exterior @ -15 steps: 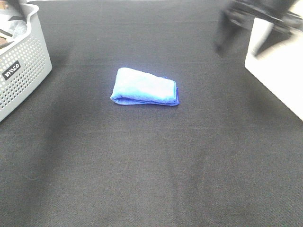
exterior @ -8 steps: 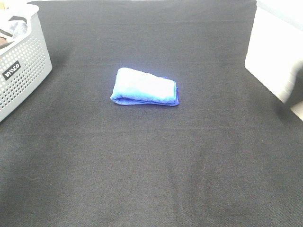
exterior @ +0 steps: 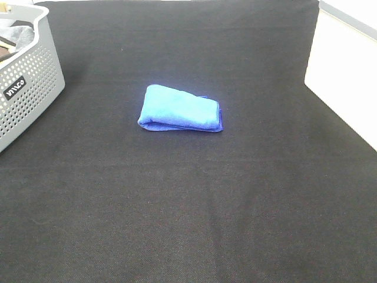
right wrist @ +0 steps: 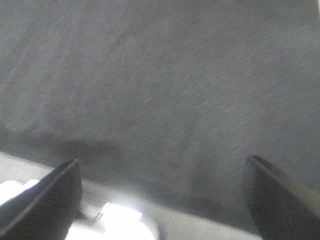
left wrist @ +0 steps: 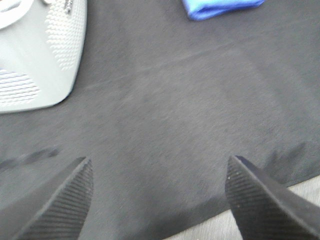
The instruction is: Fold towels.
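1. One blue towel (exterior: 180, 109) lies folded into a compact bundle on the black cloth (exterior: 188, 206) covering the table, a little above the middle of the high view.
2. Its folded, rounded end points toward the left of that view, and the stacked darker-blue stitched edges show on the right end and along the near side.
3. Nothing touches the towel; neither arm appears in the high view.
4. A grey perforated basket (exterior: 29, 82) stands at the far left edge of the high view, well apart from the towel, with a small dark label on its wall and some light grey cloth inside it.
5. A white surface (exterior: 344, 82) borders the black cloth along the right side.
6. The left gripper (left wrist: 157, 192) is spread wide, its two ribbed black fingers (left wrist: 65, 205) far apart with only black cloth between them; it holds nothing.
7. In the left wrist view a corner of the towel (left wrist: 220, 7) shows at the frame edge, well away from the fingers, and the basket (left wrist: 42, 55) sits off to one side.
8. The right gripper (right wrist: 162, 192) is also spread wide and empty, its dark fingers (right wrist: 45, 200) hanging over bare black cloth near the cloth's edge.
9. A pale, blurred shape shows beyond that edge in the right wrist view; I cannot tell what it is.
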